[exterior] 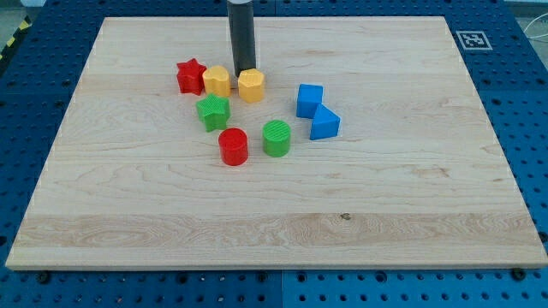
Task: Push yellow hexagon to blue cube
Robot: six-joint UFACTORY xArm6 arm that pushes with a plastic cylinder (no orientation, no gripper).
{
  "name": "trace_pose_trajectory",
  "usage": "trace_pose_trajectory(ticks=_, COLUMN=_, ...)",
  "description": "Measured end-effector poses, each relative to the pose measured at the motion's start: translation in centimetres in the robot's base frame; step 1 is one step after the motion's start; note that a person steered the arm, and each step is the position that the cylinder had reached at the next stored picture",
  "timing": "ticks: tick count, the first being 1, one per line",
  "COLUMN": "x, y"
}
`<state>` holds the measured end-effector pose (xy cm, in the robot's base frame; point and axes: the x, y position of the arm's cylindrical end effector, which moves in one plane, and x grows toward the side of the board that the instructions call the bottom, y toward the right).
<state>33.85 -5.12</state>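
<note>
The yellow hexagon (251, 86) sat left of the blue cube (309, 100), well apart. My tip (247, 71), a bare rod without fingers, touched its top edge; pushing from there risked driving it downward toward the green cylinder (276, 138).

You're looking at a lab or robotics test bench here, not anybody's home. The giveaway is the blue metal perforated base plate (514, 103) with its regular grid of holes, the kind you bolt rigs onto. On top sits a pale wooden board (274, 214), and just right of its top-right corner, on the blue plate, lies a small black-and-white square marker tag (472, 39), the sort cameras use for tracking. There's also a strip of yellow-and-black hazard tape (12, 38) at the view's top left.
</note>
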Motion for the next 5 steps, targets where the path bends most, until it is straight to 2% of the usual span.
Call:
trace_pose_trajectory(ticks=1, x=3.3, y=-0.2)
trace_pose_trajectory(ticks=2, x=4.4, y=-1.1)
trace_pose_trajectory(ticks=3, x=7.2, y=-2.7)
trace_pose_trajectory(ticks=4, x=8.1, y=-0.8)
trace_pose_trajectory(ticks=5, x=7.2, y=3.1)
